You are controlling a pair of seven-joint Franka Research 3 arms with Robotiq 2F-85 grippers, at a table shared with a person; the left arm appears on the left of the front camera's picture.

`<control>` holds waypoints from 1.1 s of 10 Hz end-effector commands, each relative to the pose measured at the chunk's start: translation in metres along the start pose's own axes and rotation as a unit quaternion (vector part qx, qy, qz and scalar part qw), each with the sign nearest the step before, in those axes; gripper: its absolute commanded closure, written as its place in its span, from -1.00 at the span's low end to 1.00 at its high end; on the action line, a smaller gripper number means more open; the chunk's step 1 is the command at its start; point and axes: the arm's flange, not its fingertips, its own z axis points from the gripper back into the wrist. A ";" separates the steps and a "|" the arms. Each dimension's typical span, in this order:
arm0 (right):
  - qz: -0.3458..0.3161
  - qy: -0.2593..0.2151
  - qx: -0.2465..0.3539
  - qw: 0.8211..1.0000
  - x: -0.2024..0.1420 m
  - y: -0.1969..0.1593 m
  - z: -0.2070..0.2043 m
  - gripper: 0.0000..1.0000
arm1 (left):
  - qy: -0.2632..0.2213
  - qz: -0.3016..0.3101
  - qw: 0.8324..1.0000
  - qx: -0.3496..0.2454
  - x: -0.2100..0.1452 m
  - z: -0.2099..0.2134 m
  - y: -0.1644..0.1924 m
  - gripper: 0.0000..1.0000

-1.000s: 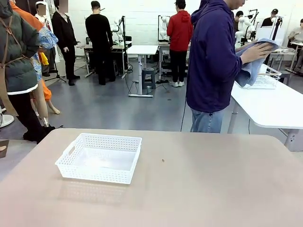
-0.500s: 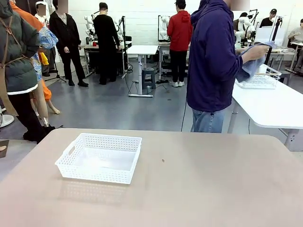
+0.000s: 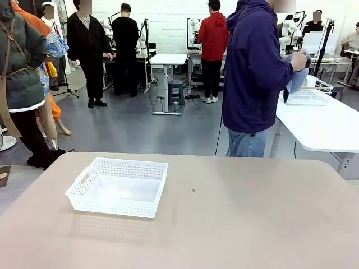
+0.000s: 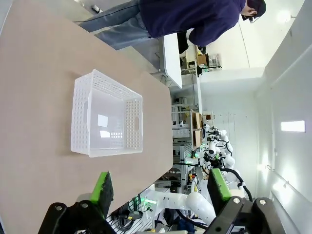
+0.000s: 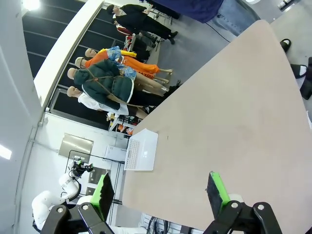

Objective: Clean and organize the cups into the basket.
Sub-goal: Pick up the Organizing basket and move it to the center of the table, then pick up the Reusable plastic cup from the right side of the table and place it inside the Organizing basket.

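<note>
Lattice basket point(image 3: 130, 163) empty, near left. Left gripper point(image 4: 161, 187), right gripper point(image 5: 161, 189) both gaping, nothing held. Best wait, jaws wide, until person point(image 3: 252, 73) at far side, with blue cloth point(image 3: 295, 81), offers cups.

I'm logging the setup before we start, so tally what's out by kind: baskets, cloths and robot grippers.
White plastic basket: 1
Wire basket: 1
Blue cloth: 1
Open grippers: 2, the left gripper and the right gripper
Total: 5

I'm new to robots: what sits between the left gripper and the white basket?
Nothing: the left wrist view shows bare table between left gripper and basket.
</note>
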 end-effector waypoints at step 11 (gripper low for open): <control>0.009 -0.006 0.002 1.000 0.003 0.000 0.000 -1.00 | 0.002 -0.002 1.000 -0.002 0.002 0.003 -0.002 -1.00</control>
